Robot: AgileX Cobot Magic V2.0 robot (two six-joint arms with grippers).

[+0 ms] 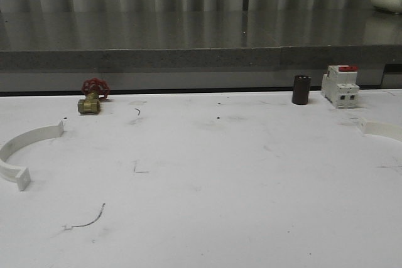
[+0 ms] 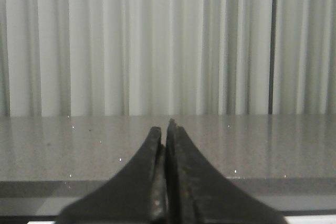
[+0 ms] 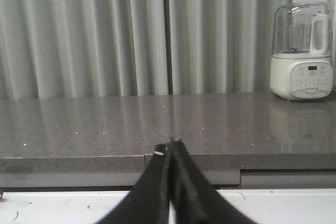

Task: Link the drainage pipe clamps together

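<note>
Nearest my front camera, on the white bench [image 1: 207, 218], is a thin dark scratch, just a mark in the surface. Both clamp halves lie flat and well apart: the left half-ring [image 1: 25, 149] at the bench's left edge, the right half-ring [image 1: 382, 128] running off the right edge. I judge they were laid one to each arm, so each can fetch its own. Against the far edge stand one red-handled valve [image 1: 93, 96], one dark cylinder [image 1: 301, 90] and one breaker [image 1: 340, 86], none needed. My left pincer [image 2: 167, 129] and right pincer [image 3: 169, 148] are each pressed together with nothing between, held level above the bench.
</note>
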